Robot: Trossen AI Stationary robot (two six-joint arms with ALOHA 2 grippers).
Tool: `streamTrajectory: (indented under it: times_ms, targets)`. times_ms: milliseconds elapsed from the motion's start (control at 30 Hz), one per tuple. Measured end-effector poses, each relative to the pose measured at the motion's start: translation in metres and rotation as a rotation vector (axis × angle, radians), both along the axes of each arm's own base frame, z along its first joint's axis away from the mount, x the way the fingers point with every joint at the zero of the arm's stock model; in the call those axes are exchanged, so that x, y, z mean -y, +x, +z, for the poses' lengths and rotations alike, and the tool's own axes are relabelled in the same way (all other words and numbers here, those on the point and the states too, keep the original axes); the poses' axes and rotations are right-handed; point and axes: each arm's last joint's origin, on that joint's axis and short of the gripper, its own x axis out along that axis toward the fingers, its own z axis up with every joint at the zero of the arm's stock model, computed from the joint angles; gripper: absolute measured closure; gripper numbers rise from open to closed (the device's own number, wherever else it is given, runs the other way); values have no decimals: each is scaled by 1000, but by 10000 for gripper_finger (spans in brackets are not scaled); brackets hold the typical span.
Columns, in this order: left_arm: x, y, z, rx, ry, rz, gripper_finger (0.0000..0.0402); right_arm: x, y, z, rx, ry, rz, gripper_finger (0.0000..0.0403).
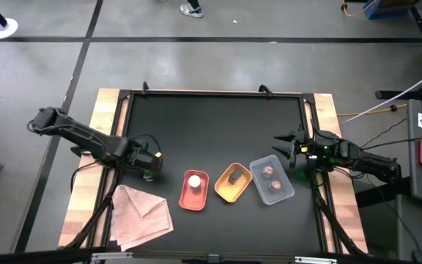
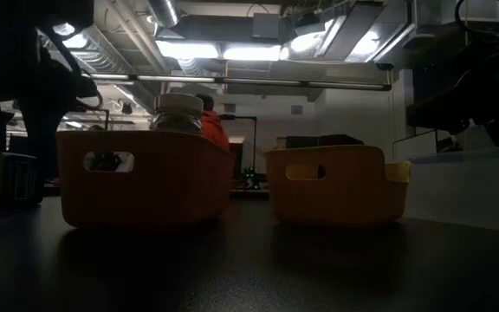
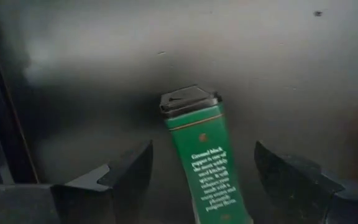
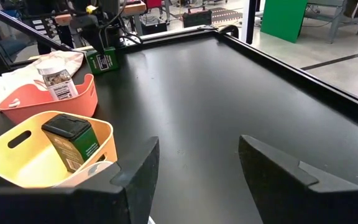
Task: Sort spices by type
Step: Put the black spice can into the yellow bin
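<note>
My left gripper (image 1: pixel 149 166) is open near the table's left side, just beyond the pink cloth. A green spice tin with a dark cap (image 3: pixel 199 155) lies between its fingers (image 3: pixel 129 177), with a gap on each side. The right wrist view shows the same tin (image 4: pixel 101 60) under that gripper. A white-capped jar (image 1: pixel 194 181) stands in the red tray (image 1: pixel 193 198). A second dark green tin (image 4: pixel 72 140) sits in the yellow tray (image 1: pixel 228 192). Two pinkish-brown jars (image 1: pixel 271 177) are in the grey tray (image 1: pixel 280 192). My right gripper (image 1: pixel 283 147) waits open, right of the trays.
The three trays stand side by side near the table's near edge, red (image 2: pixel 145 178), yellow (image 2: pixel 336 184) and grey (image 2: pixel 466 186). The pink cloth (image 1: pixel 141 213) lies crumpled at the near left corner. Bare black table (image 1: pixel 211 132) stretches behind the trays to the far frame.
</note>
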Motion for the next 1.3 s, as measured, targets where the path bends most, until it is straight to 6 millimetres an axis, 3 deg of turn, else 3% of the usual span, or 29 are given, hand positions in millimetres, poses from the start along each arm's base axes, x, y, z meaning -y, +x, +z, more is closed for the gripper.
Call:
streamTrajectory:
  times_ms: [367, 867, 1300]
  targets:
    - [2, 8, -15, -99, 31, -25, 150, 0, 0, 0, 0, 0, 0, 182]
    - [3, 16, -17, -52, 72, -91, 313, 0, 0, 0, 0, 0, 0, 182]
    - [-3, 17, -3, 110, 272, -97, 308, 0, 0, 0, -1, 0, 0, 182]
